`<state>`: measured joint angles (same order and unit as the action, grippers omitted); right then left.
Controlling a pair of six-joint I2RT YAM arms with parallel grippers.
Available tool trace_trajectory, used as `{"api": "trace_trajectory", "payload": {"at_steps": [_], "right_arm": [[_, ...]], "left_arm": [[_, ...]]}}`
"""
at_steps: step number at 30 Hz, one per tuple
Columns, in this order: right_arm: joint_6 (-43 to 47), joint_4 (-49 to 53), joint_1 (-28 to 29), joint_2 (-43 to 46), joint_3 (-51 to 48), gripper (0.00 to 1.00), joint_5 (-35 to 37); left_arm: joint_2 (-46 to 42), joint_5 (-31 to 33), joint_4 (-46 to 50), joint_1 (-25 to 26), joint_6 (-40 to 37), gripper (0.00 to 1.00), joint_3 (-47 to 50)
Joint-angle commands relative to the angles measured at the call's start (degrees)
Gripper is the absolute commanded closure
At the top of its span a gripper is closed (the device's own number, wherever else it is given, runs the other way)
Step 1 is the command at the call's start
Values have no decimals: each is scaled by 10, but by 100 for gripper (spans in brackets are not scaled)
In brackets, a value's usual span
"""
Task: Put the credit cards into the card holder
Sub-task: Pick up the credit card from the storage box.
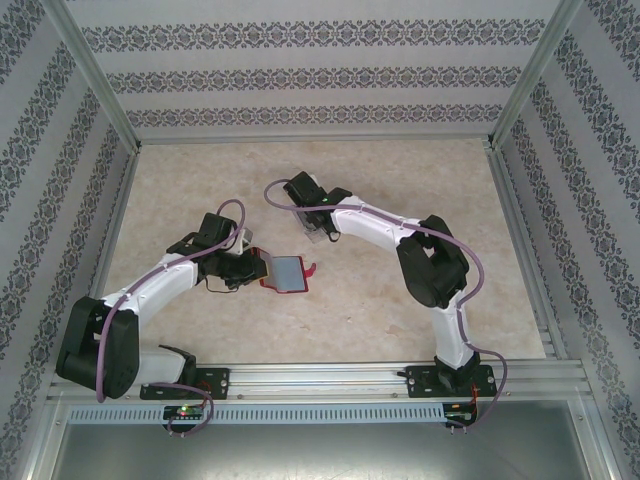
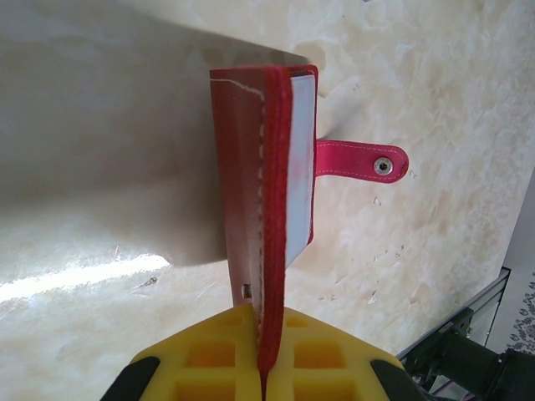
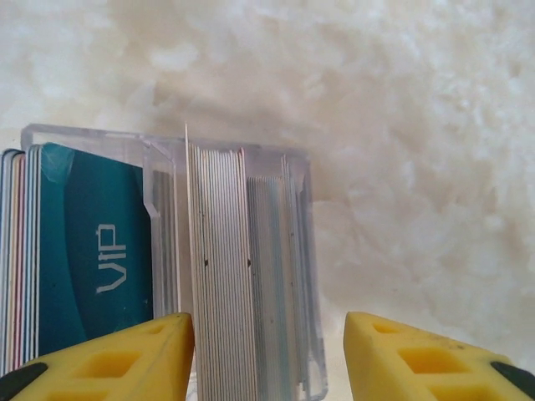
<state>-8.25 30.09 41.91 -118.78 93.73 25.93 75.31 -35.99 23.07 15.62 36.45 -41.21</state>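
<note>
Left gripper pinched tight on the near edge of the red wallet, mid-worktop, grey inner pocket showing, snap tab sticking out on its right. Just beyond the wallet, right gripper spread, straddling pale cards standing in a clear tray; teal VIP card in the tray's left slot.

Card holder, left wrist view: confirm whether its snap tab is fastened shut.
No, the card holder has its tab sticking out sideways, unfastened, with the snap stud exposed.
</note>
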Motion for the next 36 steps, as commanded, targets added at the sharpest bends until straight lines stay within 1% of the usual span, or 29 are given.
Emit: {"api": "trace_trajectory", "payload": {"at_steps": [1, 3, 9, 11, 16, 19, 20, 25, 27, 30, 32, 34, 36], "right_arm": [[39, 12, 7, -11, 23, 49, 57], [43, 14, 7, -11, 24, 52, 58], [54, 15, 6, -3, 20, 73, 39], [51, 16, 6, 4, 16, 80, 24], [37, 16, 4, 33, 4, 89, -24], [27, 12, -1, 58, -14, 96, -51], [25, 7, -5, 69, -24, 100, -68], [6, -1, -20, 108, -56, 100, -111], [-8, -11, -28, 133, -79, 100, -141], [-28, -32, -43, 177, -120, 100, -205], [-29, -44, -59, 211, -153, 100, -286], [-42, -53, -74, 245, -188, 100, -348], [-49, -52, -75, 281, -222, 100, -358]], "left_arm": [[3, -10, 7, -5, -11, 100, -1], [3, -13, 11, -5, -12, 100, -4], [3, -27, 2, -5, -12, 100, -1], [8, -34, 0, -4, -11, 100, -2], [10, -45, -14, -4, -7, 100, 4], [8, -66, -27, -1, -6, 100, 3], [7, -66, -30, 2, -7, 100, 3], [18, -70, -50, 19, -8, 100, 3], [31, -69, -63, 31, -7, 100, 2], [53, -69, -94, 39, 3, 100, 7], [62, -67, -110, 40, 8, 95, 11], [67, -41, -90, 40, -4, 89, 5], [64, -14, -71, 40, -5, 78, 6]]}}
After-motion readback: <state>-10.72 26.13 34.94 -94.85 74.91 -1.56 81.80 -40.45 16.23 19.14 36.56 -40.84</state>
